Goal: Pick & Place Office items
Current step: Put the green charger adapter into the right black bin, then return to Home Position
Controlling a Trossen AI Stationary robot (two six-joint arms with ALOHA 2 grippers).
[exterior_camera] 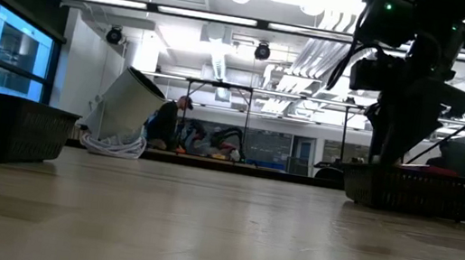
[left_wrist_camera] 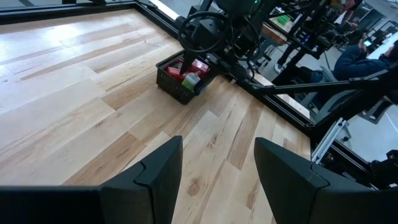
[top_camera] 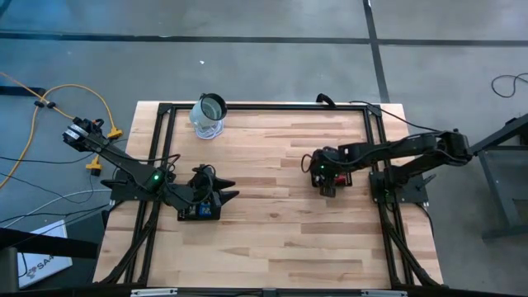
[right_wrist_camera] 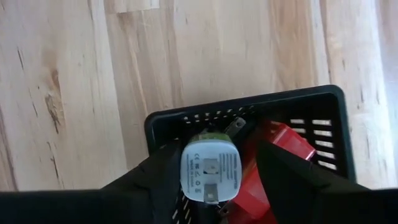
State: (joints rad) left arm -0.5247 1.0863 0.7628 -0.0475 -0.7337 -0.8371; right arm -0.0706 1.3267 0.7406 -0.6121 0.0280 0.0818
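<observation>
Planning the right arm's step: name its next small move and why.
Probably lift the right gripper straight up out of the black mesh basket. Its jaws stand apart around the white plug adapter, which appears to lie in the basket beside a red item.

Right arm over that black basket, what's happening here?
The right pincer is down in the right-hand black mesh basket, fingers apart around a white charger plug; whether it still grips it, I can't tell. Red items lie beside it in the basket. The left pincer waits open above bare table, over by the other basket. A white cylinder sits at the far edge.
</observation>
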